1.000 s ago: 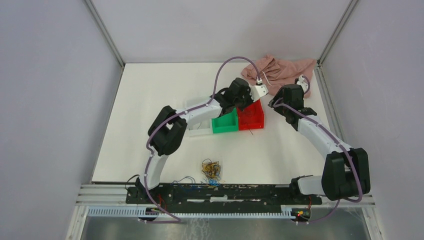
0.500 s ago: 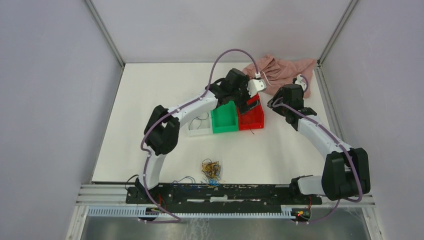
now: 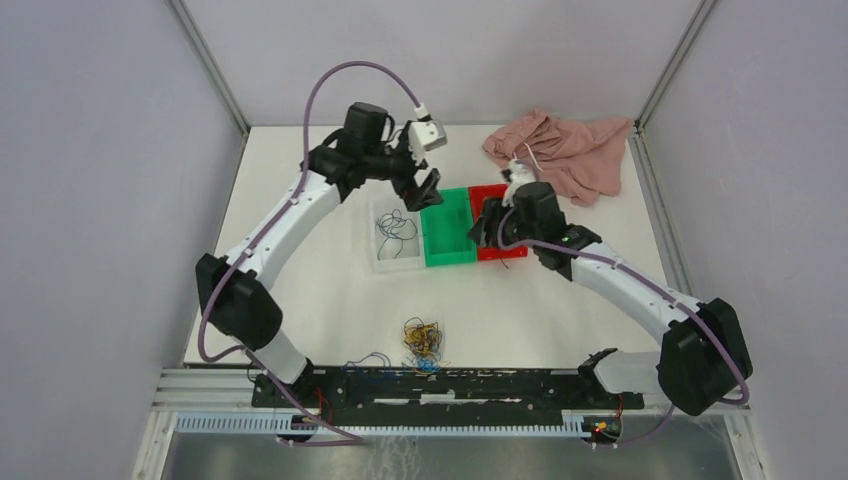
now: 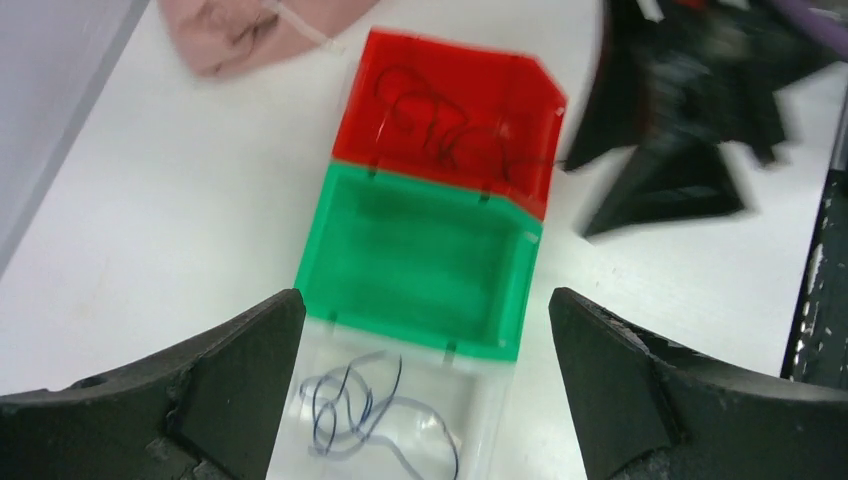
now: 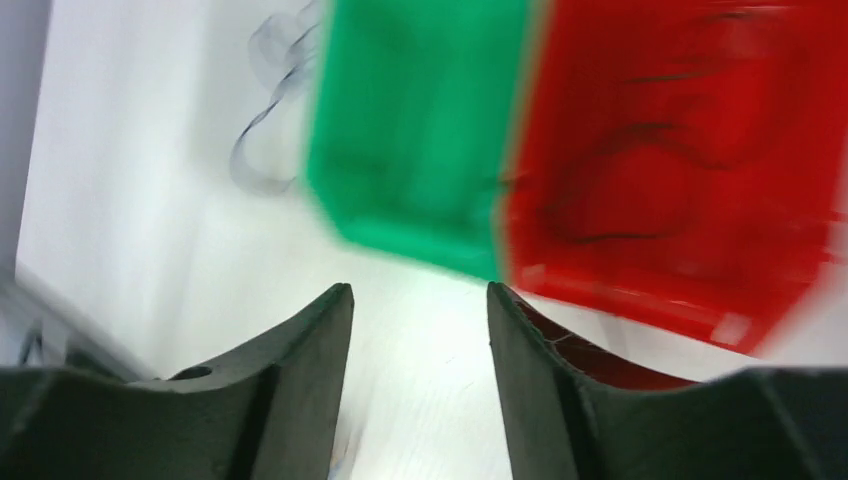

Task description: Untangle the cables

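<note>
Tangled cables point(image 3: 422, 338) lay at the near edge of the counter point(image 3: 340, 300), about midway along it and well apart from both arms. One blue strand point(image 3: 396, 226) sat in the clear bin point(image 3: 380, 262), and dark red strands point(image 4: 430, 110) in the red bin point(image 4: 530, 130). The green bin point(image 3: 448, 258) appeared empty. Left pincer point(image 3: 428, 188) hung wide open above the bins, holding nothing. Right pincer point(image 5: 420, 300) stood parted and empty beside the red bin. Assessment: another strand due for extraction. Recommend one pincer pin the clump while the other lifts a single outer loop slowly.
</note>
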